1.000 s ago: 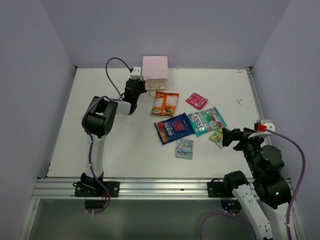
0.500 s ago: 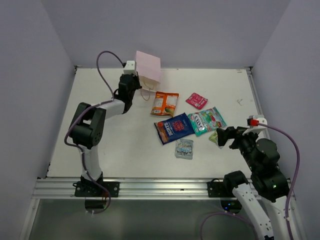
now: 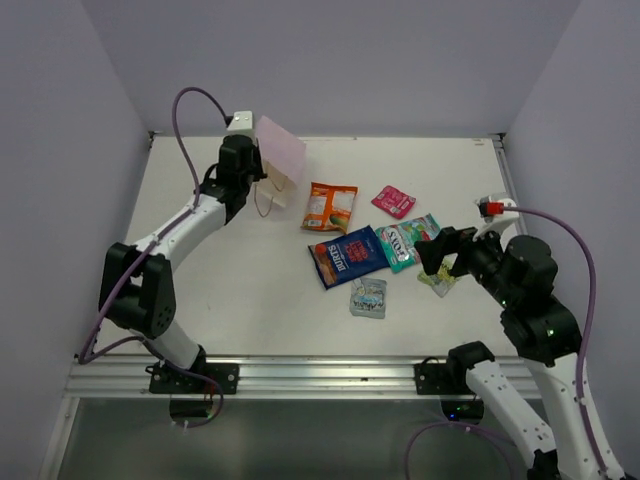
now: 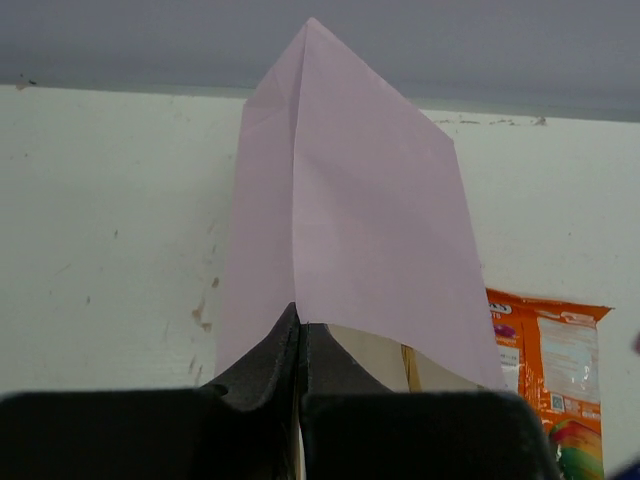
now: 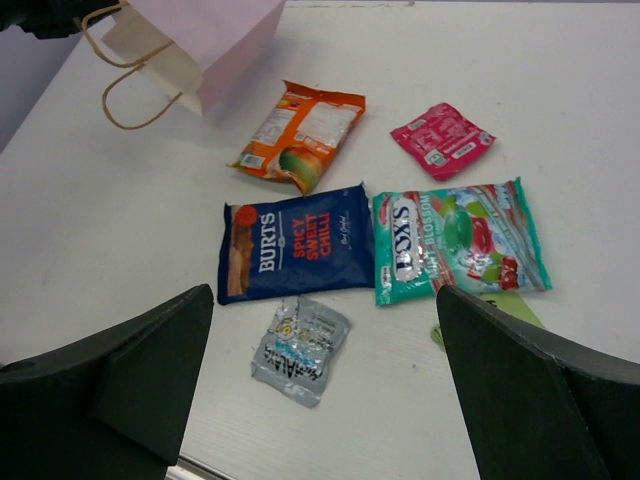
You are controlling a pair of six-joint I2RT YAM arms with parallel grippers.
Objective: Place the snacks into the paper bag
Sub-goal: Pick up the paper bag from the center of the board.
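Observation:
My left gripper [image 3: 247, 162] is shut on the rim of the pale pink paper bag [image 3: 281, 150], which hangs tilted above the table's far left with its tan handles dangling. In the left wrist view the bag [image 4: 350, 200] rises straight from the closed fingertips [image 4: 285, 335]. The snacks lie flat mid-table: orange [image 3: 331, 206], pink-red [image 3: 393, 201], dark blue [image 3: 347, 255], teal-green [image 3: 410, 240], silver-grey [image 3: 368, 297] and yellow-green [image 3: 437, 280]. My right gripper [image 3: 445, 255] hovers wide open over the yellow-green packet, holding nothing. Between its fingers the right wrist view shows the silver-grey packet [image 5: 300, 350].
Pale lilac-grey walls close in the table on the left, back and right. An aluminium rail [image 3: 320, 375] runs along the near edge by the arm bases. Bare tabletop [image 3: 230, 280] lies left of the packets.
The left gripper closed on the bag, lifted it and carried it left, tilting it. The right arm swung forward and left over the packets, still open.

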